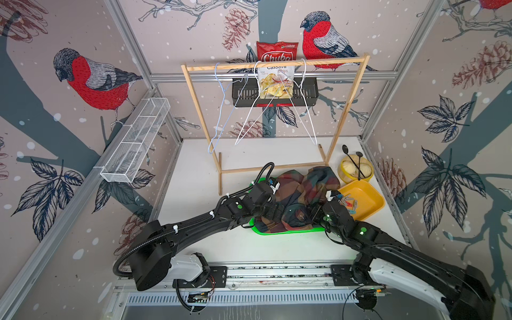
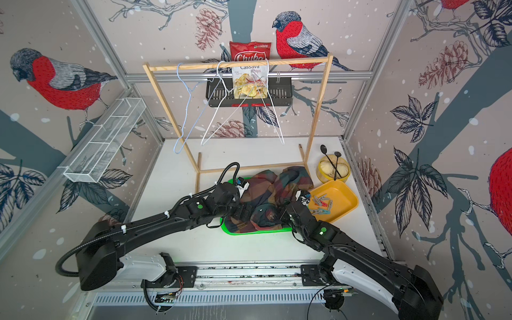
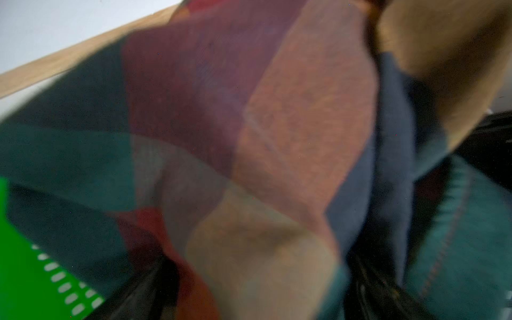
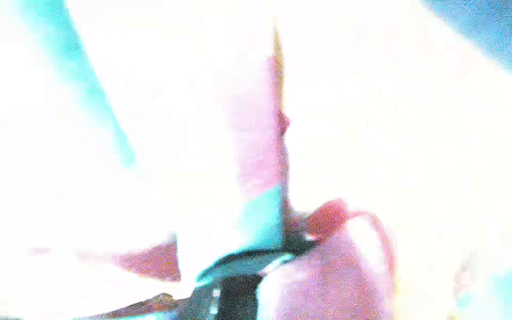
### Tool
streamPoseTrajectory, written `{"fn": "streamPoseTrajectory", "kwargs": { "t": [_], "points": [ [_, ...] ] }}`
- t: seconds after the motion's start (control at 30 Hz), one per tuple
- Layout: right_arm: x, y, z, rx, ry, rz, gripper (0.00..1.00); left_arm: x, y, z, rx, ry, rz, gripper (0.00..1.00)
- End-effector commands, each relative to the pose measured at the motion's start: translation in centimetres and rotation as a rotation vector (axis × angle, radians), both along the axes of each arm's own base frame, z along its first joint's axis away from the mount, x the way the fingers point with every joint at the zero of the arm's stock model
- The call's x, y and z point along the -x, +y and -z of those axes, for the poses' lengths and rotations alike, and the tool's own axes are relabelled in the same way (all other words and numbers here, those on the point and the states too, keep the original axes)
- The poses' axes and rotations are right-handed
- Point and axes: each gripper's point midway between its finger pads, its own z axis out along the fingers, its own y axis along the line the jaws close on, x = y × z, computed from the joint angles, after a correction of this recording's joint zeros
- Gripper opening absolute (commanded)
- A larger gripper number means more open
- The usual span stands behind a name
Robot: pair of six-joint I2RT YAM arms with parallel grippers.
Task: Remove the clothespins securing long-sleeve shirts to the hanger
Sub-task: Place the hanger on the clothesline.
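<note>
One of the long-sleeve shirts, a dark maroon, orange and green check shirt point(image 1: 302, 194) point(image 2: 271, 191), lies bunched on a green tray point(image 1: 288, 231). My left gripper point(image 1: 277, 213) is pushed into its left side. In the left wrist view its dark fingers point(image 3: 149, 293) stand wide apart with check cloth point(image 3: 249, 166) filling the gap. My right gripper point(image 1: 314, 213) is buried in the shirt's right side, and its wrist view is washed out white. Several clothespins point(image 1: 347, 203) point(image 2: 321, 203) lie in a yellow tray point(image 1: 368, 202). Three wire hangers point(image 1: 221, 110) hang bare.
A wooden rack point(image 1: 277, 64) stands behind the green tray, its base bar point(image 3: 69, 61) close to the shirt. A yellow bowl point(image 1: 356, 169) with two black spoons sits at the back right. A black basket point(image 1: 274, 95) with a chip bag and a white mesh shelf point(image 1: 135, 144) hang on the walls.
</note>
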Motion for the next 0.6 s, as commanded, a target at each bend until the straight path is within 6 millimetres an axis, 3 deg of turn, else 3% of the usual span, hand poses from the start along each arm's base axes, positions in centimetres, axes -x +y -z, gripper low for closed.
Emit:
{"fn": "streamPoseTrajectory", "kwargs": {
  "t": [0.0, 0.1, 0.2, 0.3, 0.43, 0.57],
  "points": [
    [0.7, -0.7, -1.3, 0.057, 0.007, -0.029, 0.65, -1.0, 0.9, 1.4, -0.021, -0.008, -0.082, 0.96],
    [0.5, -1.0, -4.1, 0.042, -0.032, -0.021, 0.77, -1.1, 2.3, 3.3, -0.061, 0.026, -0.13, 0.96],
    [0.2, -1.9, -7.2, 0.024, -0.099, 0.011, 0.82, -1.4, 4.5, 5.0, -0.096, 0.056, -0.2, 0.96],
    [-0.4, -4.3, -9.8, 0.04, -0.142, 0.101, 0.89, -1.5, 6.1, 5.3, -0.105, 0.048, -0.249, 0.96],
    [-2.6, -7.1, -11.0, 0.091, -0.17, 0.187, 1.0, -1.4, 6.6, 5.4, -0.119, 0.042, -0.256, 0.96],
    [-6.6, -8.8, -9.9, 0.051, -0.152, 0.21, 1.0, -1.2, 6.4, 5.1, -0.105, 0.039, -0.25, 0.96]
  ]
}}
